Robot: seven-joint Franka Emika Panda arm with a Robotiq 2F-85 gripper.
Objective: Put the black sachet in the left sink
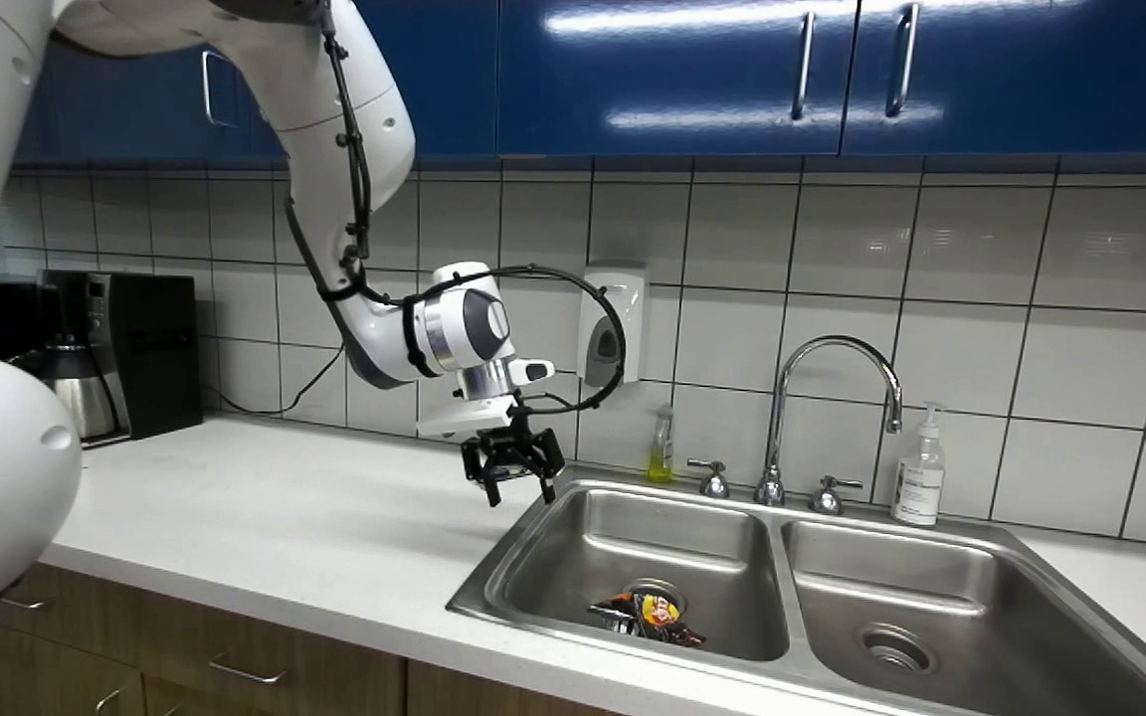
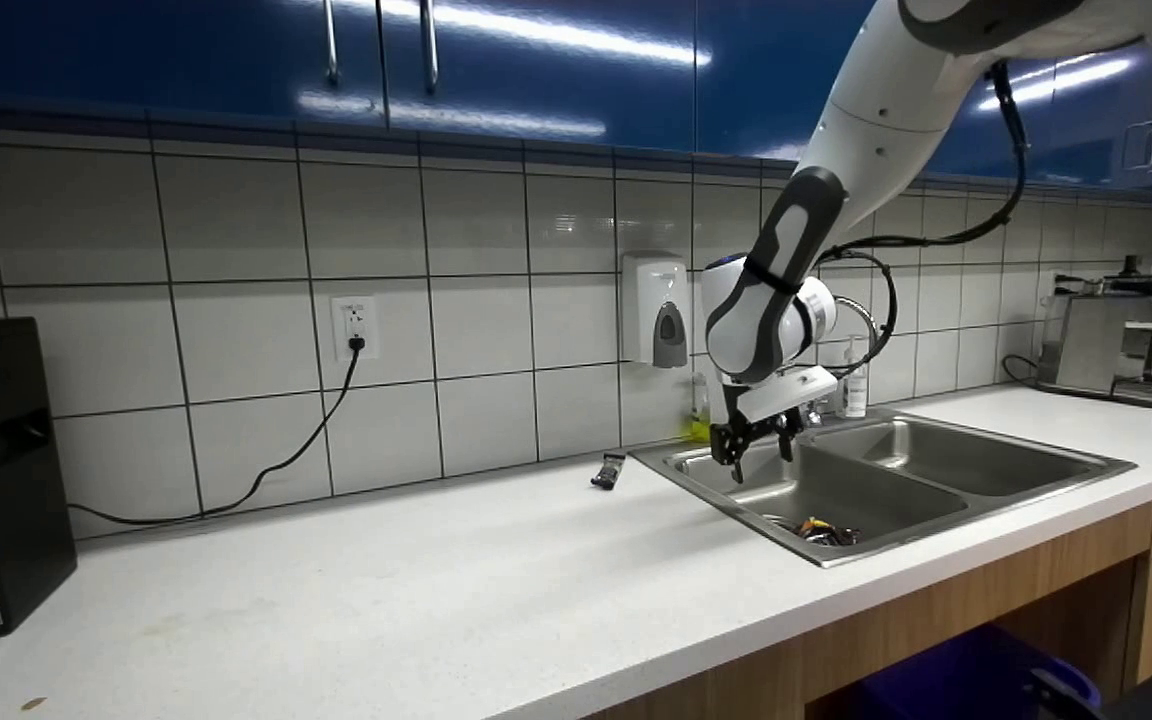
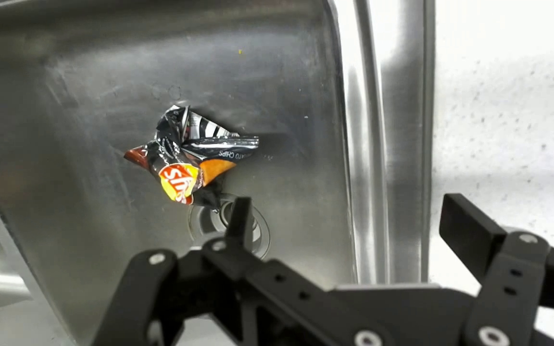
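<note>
The black sachet (image 2: 608, 471) is a small dark packet with light markings. It lies on the counter by the wall, beside the sink's back corner, and is not visible in the wrist view. The left sink (image 1: 672, 527) is a steel basin with a round drain, also in an exterior view (image 2: 876, 495) and the wrist view (image 3: 282, 96). My gripper (image 1: 521, 495) is open and empty above the sink's outer edge, also in an exterior view (image 2: 762, 466). In the wrist view the gripper (image 3: 346, 211) has one finger over the basin, the other over the counter.
A crinkled black-and-orange chip packet (image 3: 178, 180) lies in the left sink by the drain. A similar basin (image 1: 891, 557) adjoins it. A faucet (image 1: 782, 428), a yellow soap bottle (image 1: 662, 452) and a white pump bottle (image 1: 921, 477) stand behind. A wall dispenser (image 2: 654, 310) hangs above.
</note>
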